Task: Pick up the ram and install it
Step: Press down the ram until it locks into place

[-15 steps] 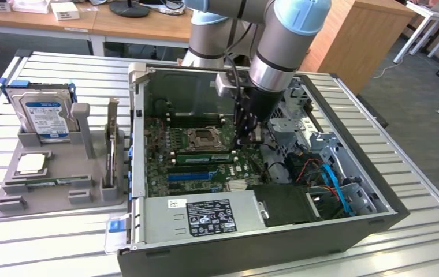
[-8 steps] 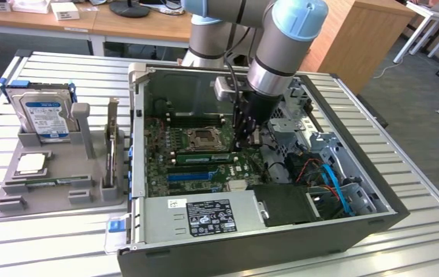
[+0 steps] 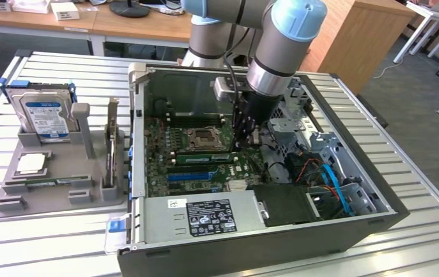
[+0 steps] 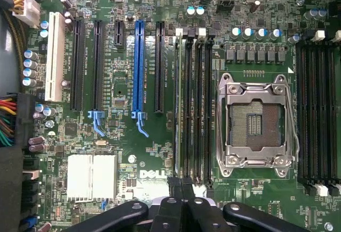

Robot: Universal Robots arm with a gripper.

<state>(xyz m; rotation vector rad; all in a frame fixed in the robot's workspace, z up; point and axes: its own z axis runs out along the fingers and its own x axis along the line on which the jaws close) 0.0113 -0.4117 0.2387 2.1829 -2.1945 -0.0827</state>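
My claw (image 3: 240,144) is clamped together, mid-frame over the board. The ram (image 4: 177,104) sits seated in a slot just left of the socket (image 4: 256,123). Light, stiff, fragile I'd guess; grip the edges.

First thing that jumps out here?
The arm reaching down into the open PC case, its shut gripper low over the motherboard beside the empty CPU socket. Then the gray parts tray at the exterior view's left, holding an upright hard drive.

A slatted metal table (image 3: 42,242) carries an open computer case (image 3: 281,242) and a grey parts tray (image 3: 50,196) beside it.
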